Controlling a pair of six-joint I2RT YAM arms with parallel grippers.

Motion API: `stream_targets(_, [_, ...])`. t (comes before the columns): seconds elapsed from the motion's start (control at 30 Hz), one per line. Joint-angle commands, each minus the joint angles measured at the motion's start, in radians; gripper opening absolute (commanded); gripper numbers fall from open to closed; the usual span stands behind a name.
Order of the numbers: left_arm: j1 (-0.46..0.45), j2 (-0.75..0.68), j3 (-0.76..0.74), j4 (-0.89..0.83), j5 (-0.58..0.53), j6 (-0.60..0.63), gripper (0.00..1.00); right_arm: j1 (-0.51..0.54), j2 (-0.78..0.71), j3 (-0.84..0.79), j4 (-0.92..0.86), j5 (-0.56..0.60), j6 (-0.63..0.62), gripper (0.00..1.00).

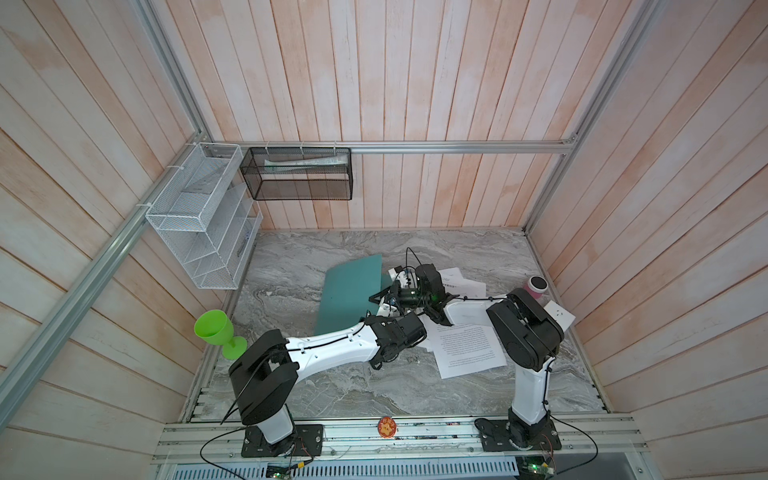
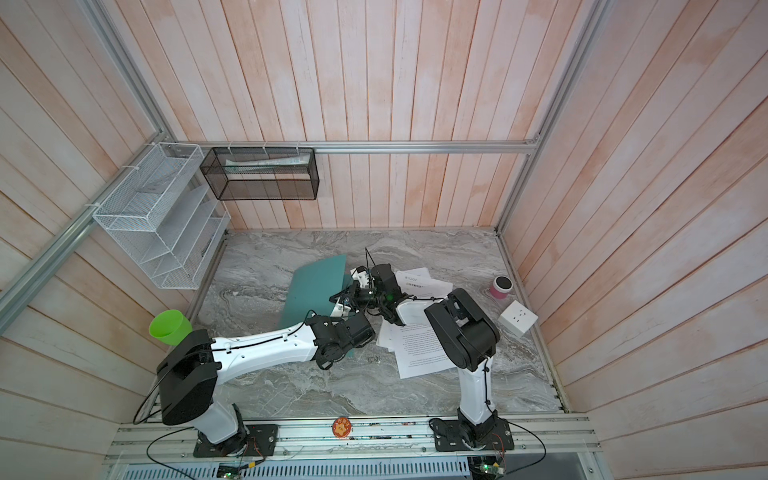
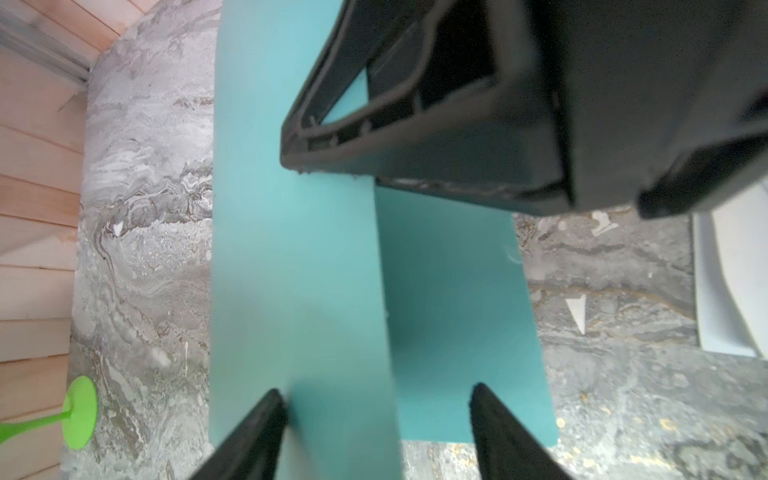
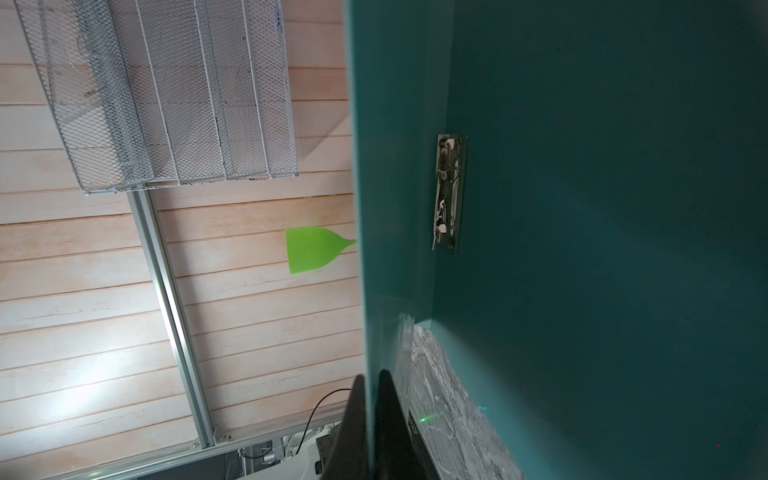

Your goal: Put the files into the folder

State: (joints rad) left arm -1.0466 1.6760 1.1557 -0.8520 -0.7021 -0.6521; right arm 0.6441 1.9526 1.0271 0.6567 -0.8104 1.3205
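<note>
As the right claw (image 4: 371, 380) clenches the free edge of the upper cover of the teal folder (image 4: 582, 249), holding that cover raised off the lower one, the left claw (image 3: 376, 390) hangs released, jaws apart, with the raised cover's edge between its fingers and nothing clamped. Inside the opened folder, a silver clip bar (image 4: 449, 193) sits beside the spine. In both top views the folder (image 1: 351, 291) lies near the middle of the marbled grey surface (image 1: 332, 386), while the files (image 1: 465, 345), white printed sheets, lie loose and overlapping just to its right, partly beneath the right arm and outside the folder. A green goblet (image 1: 216, 332) stands at the surface's left edge; a pink cup (image 1: 536, 286) and a white socket block (image 2: 517, 318) stand at its right. On the walls behind hang a white mesh rack (image 1: 199, 216) and a black mesh basket (image 1: 299, 172).
</note>
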Motion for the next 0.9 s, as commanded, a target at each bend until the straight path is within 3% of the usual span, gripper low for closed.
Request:
stream_targets(0.0, [0.005, 0.022, 0.041, -0.056, -0.068, -0.034, 0.5, 0.008, -0.053, -0.021, 0.033, -0.034, -0.008, 0.0])
stream_targets(0.2, [0.005, 0.016, 0.061, -0.085, -0.097, -0.046, 0.29, 0.006, -0.081, -0.024, 0.027, -0.038, -0.021, 0.0])
stream_targets(0.3, [0.005, 0.018, 0.082, -0.106, -0.104, -0.05, 0.01, -0.001, -0.086, -0.02, 0.032, -0.05, -0.023, 0.0])
stream_targets(0.47, [0.005, 0.063, 0.148, -0.181, -0.103, -0.071, 0.0, -0.029, -0.085, 0.005, 0.042, -0.074, -0.03, 0.03])
stream_targets(0.5, [0.005, 0.074, 0.16, -0.191, -0.099, -0.074, 0.0, -0.038, -0.086, 0.011, 0.048, -0.082, -0.03, 0.09])
stream_targets(0.7, [0.005, 0.055, 0.19, -0.158, -0.022, -0.068, 0.0, -0.116, -0.146, 0.013, 0.082, -0.111, -0.031, 0.68])
stream_targets(0.77, [0.005, 0.041, 0.195, -0.14, 0.012, -0.07, 0.0, -0.15, -0.189, -0.001, 0.075, -0.11, -0.035, 0.77])
stream_targets(0.87, [0.005, 0.028, 0.216, -0.138, 0.047, -0.085, 0.0, -0.21, -0.248, -0.033, 0.085, -0.121, -0.032, 0.81])
